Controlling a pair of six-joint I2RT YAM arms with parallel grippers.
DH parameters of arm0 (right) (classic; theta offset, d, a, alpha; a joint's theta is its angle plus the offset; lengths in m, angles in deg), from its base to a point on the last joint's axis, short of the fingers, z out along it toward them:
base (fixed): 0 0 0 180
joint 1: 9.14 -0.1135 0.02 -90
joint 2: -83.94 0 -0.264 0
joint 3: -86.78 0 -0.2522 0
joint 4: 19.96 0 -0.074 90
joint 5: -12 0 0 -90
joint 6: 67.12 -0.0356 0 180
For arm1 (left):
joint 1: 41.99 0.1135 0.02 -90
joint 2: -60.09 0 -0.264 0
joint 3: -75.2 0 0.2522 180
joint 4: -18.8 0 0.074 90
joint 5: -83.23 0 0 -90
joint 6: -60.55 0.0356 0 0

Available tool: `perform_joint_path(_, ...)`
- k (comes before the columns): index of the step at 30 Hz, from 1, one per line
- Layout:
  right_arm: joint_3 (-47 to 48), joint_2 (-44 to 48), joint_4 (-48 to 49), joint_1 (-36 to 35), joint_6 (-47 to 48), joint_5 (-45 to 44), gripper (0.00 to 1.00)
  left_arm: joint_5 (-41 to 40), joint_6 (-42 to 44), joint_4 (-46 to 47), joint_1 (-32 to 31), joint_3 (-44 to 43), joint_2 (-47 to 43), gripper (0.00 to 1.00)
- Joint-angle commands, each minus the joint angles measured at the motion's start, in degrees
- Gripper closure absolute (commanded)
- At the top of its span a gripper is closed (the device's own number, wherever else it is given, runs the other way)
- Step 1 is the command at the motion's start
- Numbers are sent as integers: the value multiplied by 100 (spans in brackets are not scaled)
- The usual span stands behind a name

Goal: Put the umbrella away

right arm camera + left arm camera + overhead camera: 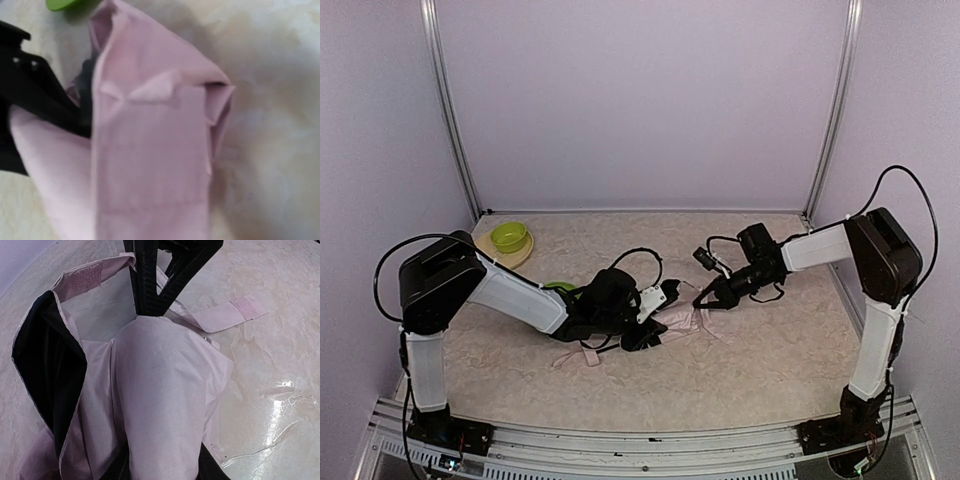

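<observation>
Even bright light; glare on table [280, 405]; right wrist view blurred.

umbrella [165, 390]: pale pink fabric, black lining | bowl [509, 237]: lime green | plate [520, 259]: tan | desk [750, 370]: beige, marbled | walls [640, 100]: pale lilac

Pale marbled table [770, 370], pale pink umbrella [692, 322] lying crumpled on it near the middle, black lining showing, tan plate [523, 257] at the far left corner bearing a green bowl [509, 237], bright green thing [558, 286] partly hidden between them.
</observation>
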Motion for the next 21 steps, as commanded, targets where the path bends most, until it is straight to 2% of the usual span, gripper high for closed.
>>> perform_joint_path(1, -199, 444, 177, 17, -220, 293, 100, 267, -40, -1481, 49, 170, 642, 67)
perform_joint_path(5, -409, 1265, -58, -251, -455, -242, 100, 378, -269, -1589, 270, -19, 800, 68)
perform_joint_path(11, -1838, 2744, 312, -1578, -1754, -1296, 100, 793, -727, -1471, 806, -10, 867, 68)
perform_joint_path(14, -2620, 3286, 794, -2268, -2609, -1624, 100, 960, -760, -1311, 901, 68, 853, 68)
perform_joint_path(18, -3458, 3588, 1776, -3088, -3716, -1955, 100, 1064, -860, -1282, 1002, -21, 933, 68)
perform_joint_path(21, -3775, 3211, 2612, -3656, -4383, -2197, 100, 1297, -961, -1260, 1108, -94, 946, 69)
